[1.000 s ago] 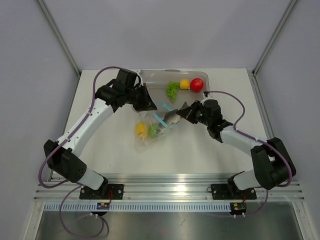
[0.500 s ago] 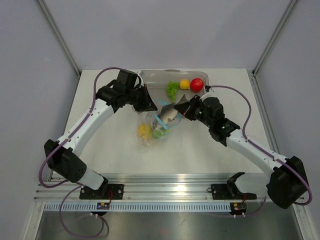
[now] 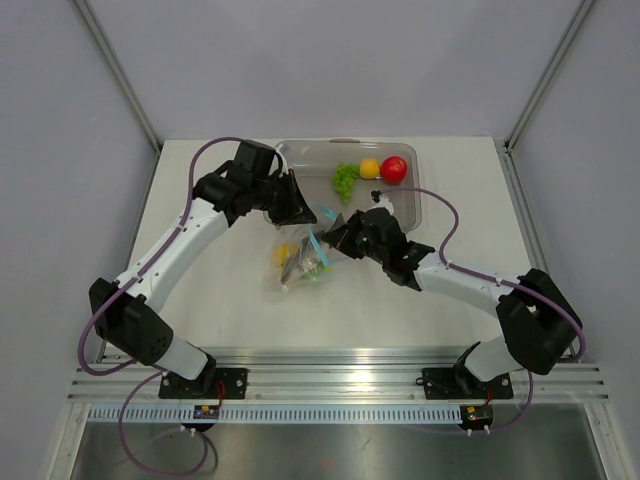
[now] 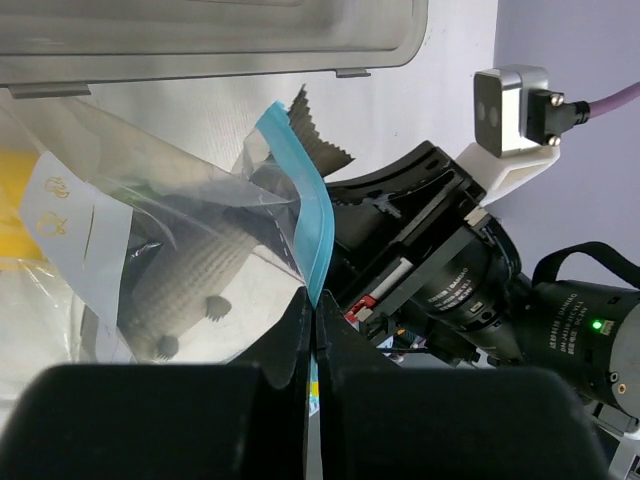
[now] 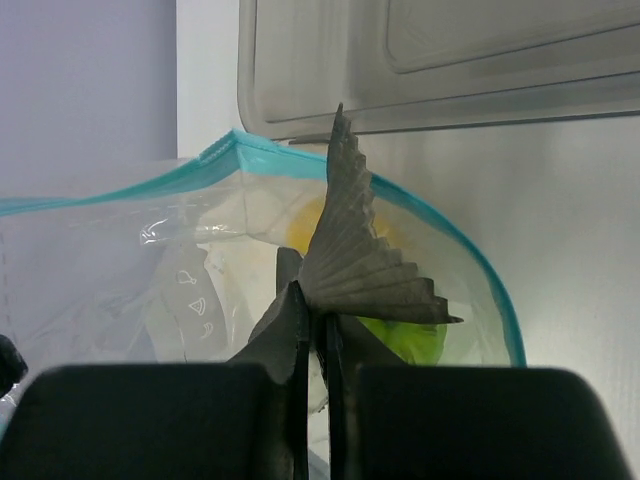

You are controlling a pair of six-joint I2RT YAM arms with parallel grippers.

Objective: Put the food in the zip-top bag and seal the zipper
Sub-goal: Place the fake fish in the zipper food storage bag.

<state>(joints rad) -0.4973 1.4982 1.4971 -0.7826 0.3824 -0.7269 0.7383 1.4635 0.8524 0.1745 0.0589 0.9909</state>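
Observation:
The clear zip-top bag (image 3: 298,264) lies mid-table with its mouth held up and open. My left gripper (image 3: 303,212) is shut on the teal-blue zipper (image 4: 305,215) at the mouth edge. My right gripper (image 3: 336,240) is shut on the tail of the grey fish (image 5: 355,255), whose body (image 4: 185,275) is inside the bag. A yellow fruit (image 3: 283,252) and a green fruit (image 5: 405,340) also lie in the bag. The green grape bunch (image 3: 344,178), an orange-yellow fruit (image 3: 369,168) and a red fruit (image 3: 394,169) sit in the tray.
The rigid grey-clear tray (image 3: 405,205) stands at the back of the table, right behind the bag; its rim also shows in the left wrist view (image 4: 200,45) and the right wrist view (image 5: 420,70). Both arms meet over the bag mouth.
My right gripper has moved left with the fish, carrying it from the bag's mouth further into the bag. The left gripper has kept its hold on the zipper.

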